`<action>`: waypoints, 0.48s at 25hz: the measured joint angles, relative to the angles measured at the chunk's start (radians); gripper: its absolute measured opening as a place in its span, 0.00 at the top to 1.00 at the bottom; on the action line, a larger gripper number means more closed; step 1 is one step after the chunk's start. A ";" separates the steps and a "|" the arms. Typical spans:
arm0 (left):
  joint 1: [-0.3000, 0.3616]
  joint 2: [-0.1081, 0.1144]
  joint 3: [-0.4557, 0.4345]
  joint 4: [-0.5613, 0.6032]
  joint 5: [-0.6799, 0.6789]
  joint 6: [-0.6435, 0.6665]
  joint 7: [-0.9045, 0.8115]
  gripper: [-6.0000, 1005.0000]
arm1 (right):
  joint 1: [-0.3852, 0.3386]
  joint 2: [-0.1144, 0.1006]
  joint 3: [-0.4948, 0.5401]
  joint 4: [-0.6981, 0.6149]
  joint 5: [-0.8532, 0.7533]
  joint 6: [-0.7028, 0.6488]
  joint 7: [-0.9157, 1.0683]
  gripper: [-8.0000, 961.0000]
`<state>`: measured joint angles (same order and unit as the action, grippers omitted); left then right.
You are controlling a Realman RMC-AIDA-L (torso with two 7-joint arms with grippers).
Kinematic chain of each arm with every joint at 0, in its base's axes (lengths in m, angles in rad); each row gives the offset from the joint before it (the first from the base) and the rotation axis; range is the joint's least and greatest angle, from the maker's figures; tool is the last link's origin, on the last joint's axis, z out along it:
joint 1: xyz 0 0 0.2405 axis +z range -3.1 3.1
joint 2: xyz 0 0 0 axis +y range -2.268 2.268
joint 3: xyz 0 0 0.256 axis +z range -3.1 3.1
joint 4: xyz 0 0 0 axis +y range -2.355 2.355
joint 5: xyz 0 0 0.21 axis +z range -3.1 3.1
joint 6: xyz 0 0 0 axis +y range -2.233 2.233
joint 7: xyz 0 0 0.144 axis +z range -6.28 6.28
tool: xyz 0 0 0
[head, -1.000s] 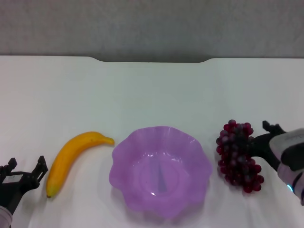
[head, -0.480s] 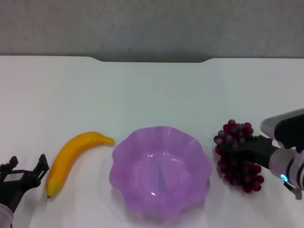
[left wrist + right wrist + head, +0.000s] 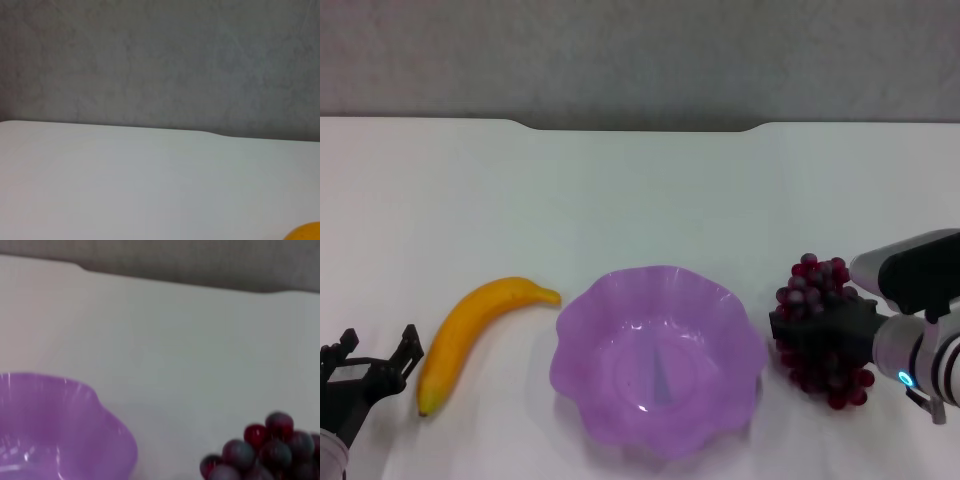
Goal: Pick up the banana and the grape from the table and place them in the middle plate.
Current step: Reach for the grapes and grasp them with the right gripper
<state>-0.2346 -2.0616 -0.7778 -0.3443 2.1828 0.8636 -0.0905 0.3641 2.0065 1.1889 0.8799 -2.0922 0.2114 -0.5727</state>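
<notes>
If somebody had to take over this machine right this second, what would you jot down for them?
Right end effector: over the grape bunch, right of the middle plate; whether it has actually gripped is unclear.
Left end effector: open, low at the near-left, just left of the banana, touching nothing.
Banana lies on the table left of the plate; grapes also on the table.
Done: nothing is in the plate.
Left: lift the grapes into the plate, then pick up the banana and place it there too.
</notes>
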 joint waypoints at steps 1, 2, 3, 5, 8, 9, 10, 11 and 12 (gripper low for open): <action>0.000 0.000 0.000 -0.001 0.000 0.000 0.000 0.19 | 0.005 0.000 0.000 -0.012 0.000 0.003 0.000 0.20; 0.000 0.000 0.000 -0.002 0.000 0.000 0.000 0.19 | 0.012 0.001 0.002 -0.034 0.001 0.001 0.003 0.20; 0.000 0.000 0.000 -0.003 0.001 0.000 0.000 0.19 | 0.018 0.002 0.003 -0.052 0.002 -0.007 0.005 0.20; -0.001 0.000 0.000 -0.003 0.002 0.000 0.000 0.19 | 0.030 0.003 0.005 -0.087 0.007 -0.026 0.012 0.21; -0.006 0.000 0.000 -0.004 0.003 0.000 0.000 0.19 | 0.042 0.003 -0.008 -0.105 0.017 -0.033 0.012 0.21; -0.006 0.000 0.000 -0.004 0.003 0.000 0.000 0.19 | 0.045 0.003 -0.013 -0.108 0.018 -0.035 0.012 0.21; -0.006 0.000 0.000 -0.004 0.004 0.000 0.000 0.19 | 0.046 0.003 -0.017 -0.109 0.018 -0.039 0.012 0.22; -0.006 0.000 0.000 -0.004 0.004 0.000 0.000 0.19 | 0.047 0.003 -0.020 -0.110 0.018 -0.044 0.012 0.22; -0.006 0.000 0.000 -0.004 0.004 0.000 0.000 0.19 | 0.047 0.003 -0.023 -0.110 0.018 -0.050 0.012 0.22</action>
<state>-0.2407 -2.0616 -0.7778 -0.3482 2.1871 0.8636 -0.0905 0.4112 2.0096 1.1659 0.7698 -2.0746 0.1613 -0.5604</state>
